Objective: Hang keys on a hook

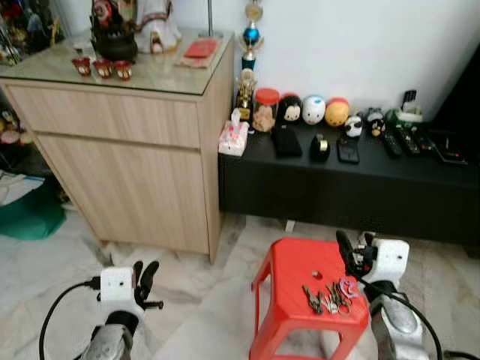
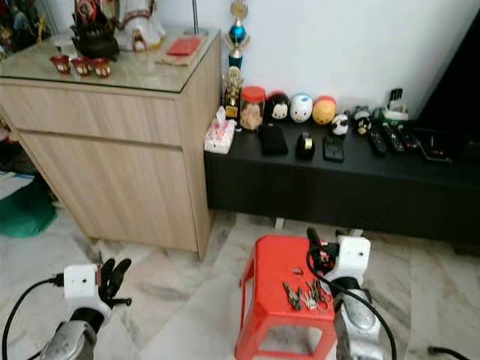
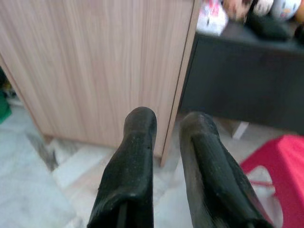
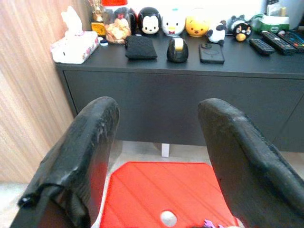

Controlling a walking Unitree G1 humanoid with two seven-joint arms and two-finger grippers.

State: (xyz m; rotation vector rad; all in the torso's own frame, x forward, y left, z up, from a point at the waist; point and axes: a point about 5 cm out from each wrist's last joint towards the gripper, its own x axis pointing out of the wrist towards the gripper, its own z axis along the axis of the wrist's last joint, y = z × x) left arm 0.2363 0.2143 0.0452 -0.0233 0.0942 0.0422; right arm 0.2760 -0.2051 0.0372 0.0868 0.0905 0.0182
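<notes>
The right gripper [image 1: 352, 259] has its two black fingers [image 4: 85, 156] spread wide apart, with nothing between them. It hangs well above the back right corner of the red stool [image 1: 289, 274]. The keys [image 1: 328, 297] lie flat on the stool's seat, near its right front part, well below and a little to the left of these fingers. They are some way apart, not touching. The bunch stretches sideways across the seat, with the thin key ends fanned toward the front and a small purple tag at the right end, nearest the gripper.

The left gripper [image 1: 146, 279] is far off to the left over the marble floor [image 1: 45, 270], with its fingers [image 3: 130, 156] close together and holding nothing. So the right arm is much nearer the keys. I see no hook.
</notes>
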